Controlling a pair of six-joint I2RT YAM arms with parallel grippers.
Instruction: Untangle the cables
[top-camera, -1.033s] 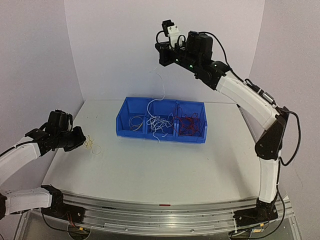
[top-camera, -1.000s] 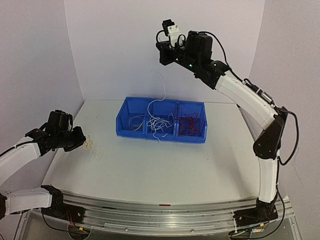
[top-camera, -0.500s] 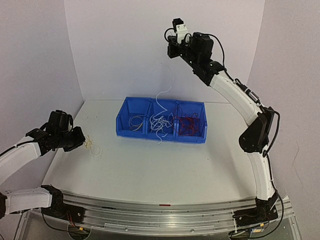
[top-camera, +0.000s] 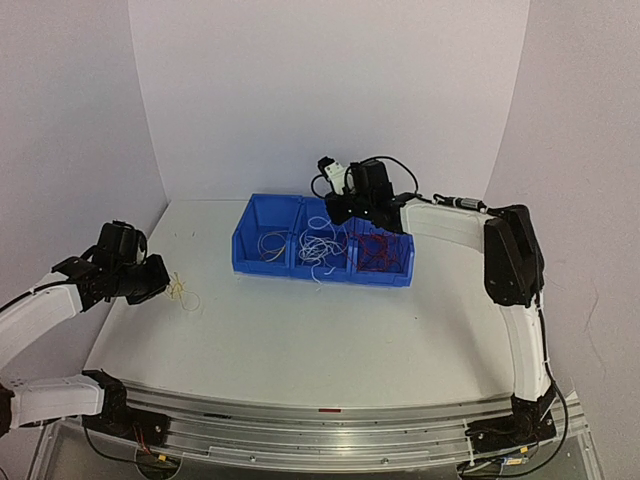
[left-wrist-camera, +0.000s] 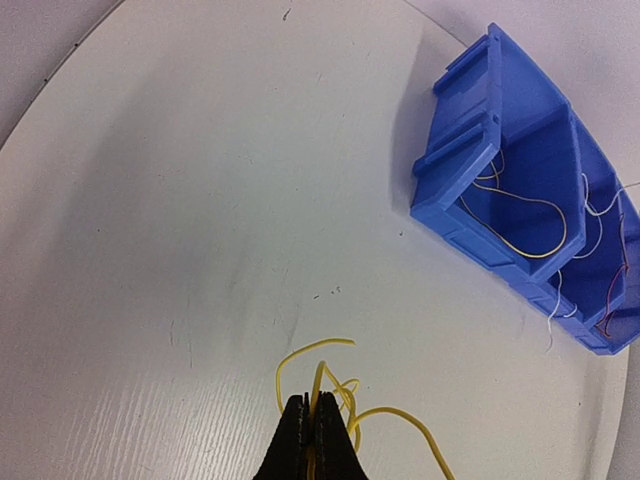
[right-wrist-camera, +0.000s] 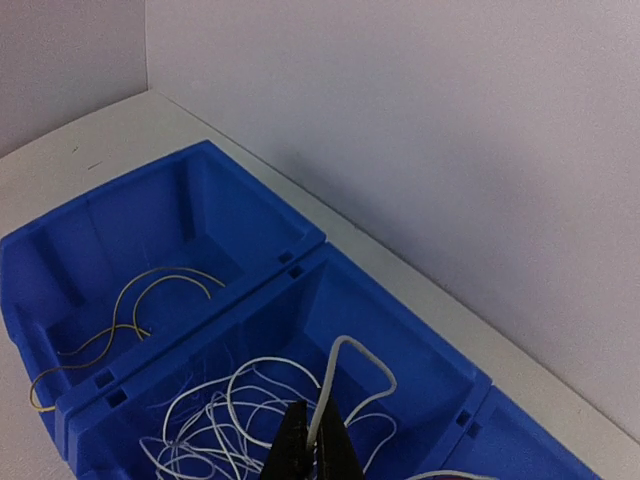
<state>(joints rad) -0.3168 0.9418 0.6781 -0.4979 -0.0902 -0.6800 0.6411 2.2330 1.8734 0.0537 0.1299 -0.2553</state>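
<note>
My right gripper (right-wrist-camera: 318, 442), clamped on a thin white cable (right-wrist-camera: 329, 375), hangs over the blue plastic bin's (right-wrist-camera: 230, 200) middle cell. My left gripper (left-wrist-camera: 310, 440) pinches a thin yellow cable (left-wrist-camera: 338, 392) above the white table (left-wrist-camera: 180, 200). Both look limp and light; I would hold near an end.

You're looking at a white counter (left-wrist-camera: 180, 200) with a matt, faintly wood-grained face, a smooth moulded-plastic blue bin (left-wrist-camera: 462, 205) with a slight sheen, and thin slick-coated cables (left-wrist-camera: 335, 392).

No text, label, brand, number or sign can be read in any of the views.
</note>
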